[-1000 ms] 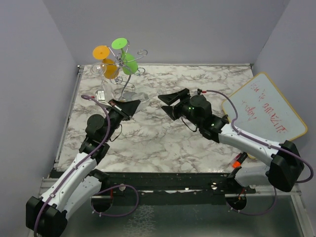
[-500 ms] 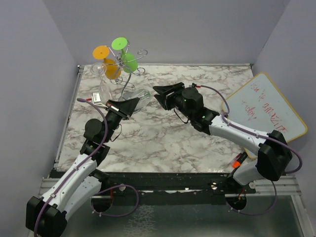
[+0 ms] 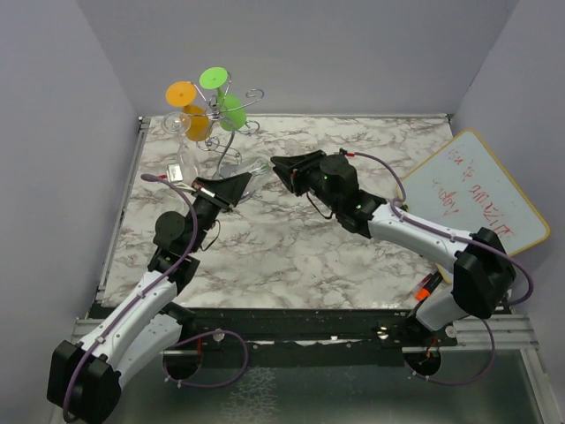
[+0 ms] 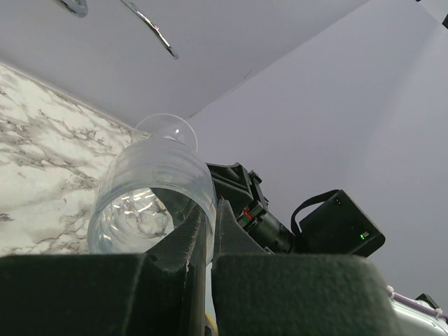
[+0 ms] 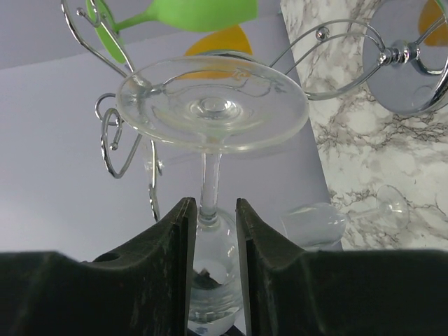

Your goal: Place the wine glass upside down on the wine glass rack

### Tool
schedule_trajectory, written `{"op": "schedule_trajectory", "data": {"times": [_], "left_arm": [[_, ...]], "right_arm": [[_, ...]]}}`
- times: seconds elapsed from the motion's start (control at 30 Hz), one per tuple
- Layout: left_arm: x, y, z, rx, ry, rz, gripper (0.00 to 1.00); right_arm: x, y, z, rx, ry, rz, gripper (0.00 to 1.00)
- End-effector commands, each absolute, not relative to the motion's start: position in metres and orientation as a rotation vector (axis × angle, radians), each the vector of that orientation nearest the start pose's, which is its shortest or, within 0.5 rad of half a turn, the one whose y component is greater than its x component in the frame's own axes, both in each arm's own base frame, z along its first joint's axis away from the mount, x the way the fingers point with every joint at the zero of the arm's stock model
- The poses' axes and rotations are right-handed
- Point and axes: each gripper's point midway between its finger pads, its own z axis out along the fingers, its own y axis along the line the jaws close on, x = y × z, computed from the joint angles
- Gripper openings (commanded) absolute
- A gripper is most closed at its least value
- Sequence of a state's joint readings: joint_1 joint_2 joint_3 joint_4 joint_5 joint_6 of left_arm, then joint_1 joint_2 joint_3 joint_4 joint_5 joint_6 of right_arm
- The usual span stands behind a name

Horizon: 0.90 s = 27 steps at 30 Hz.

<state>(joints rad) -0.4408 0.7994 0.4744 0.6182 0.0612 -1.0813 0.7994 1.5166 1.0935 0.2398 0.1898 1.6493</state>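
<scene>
My left gripper (image 3: 240, 183) holds a clear wine glass (image 3: 255, 168) off the table, its jaws shut on the wall of the bowl (image 4: 150, 199) at the rim. My right gripper (image 3: 279, 165) comes in from the right. In the right wrist view its jaws (image 5: 211, 204) stand narrowly apart on either side of the glass's stem (image 5: 208, 175), with a small gap each side. The round foot (image 5: 210, 105) is just beyond its fingertips. The wine glass rack (image 3: 254, 93) stands at the back left, its shiny base (image 5: 413, 70) and curled arms showing behind the glass.
An orange glass (image 3: 185, 110) and a green glass (image 3: 225, 97) hang on the rack. Another clear glass (image 5: 329, 220) shows near the rack. A whiteboard (image 3: 472, 203) leans at the right wall. Walls close the table on the left, back and right.
My right gripper has moved left up to the held glass, and its jaws have narrowed around the stem. The left arm has held the glass nearly still.
</scene>
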Motion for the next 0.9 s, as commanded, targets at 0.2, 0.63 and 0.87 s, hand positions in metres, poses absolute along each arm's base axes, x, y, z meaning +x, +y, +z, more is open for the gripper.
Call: {"op": "schedule_trajectory", "data": {"times": [0.2, 0.63, 0.87], "left_arm": [[0.269, -0.187, 0.353, -0.333, 1.247, -1.403, 0.00], [0.267, -0.180, 0.335, -0.400, 1.259, -1.405, 0.44], [0.260, -0.172, 0.325, -0.427, 1.300, -1.363, 0.70]], "right_arm": [[0.346, 0.385, 0.301, 0.954, 1.780, 1.630, 0.23], [0.348, 0.361, 0.324, 0.788, 1.611, 1.548, 0.01], [0.343, 0.334, 0.348, 0.487, 1.510, 1.319, 0.01]]}}
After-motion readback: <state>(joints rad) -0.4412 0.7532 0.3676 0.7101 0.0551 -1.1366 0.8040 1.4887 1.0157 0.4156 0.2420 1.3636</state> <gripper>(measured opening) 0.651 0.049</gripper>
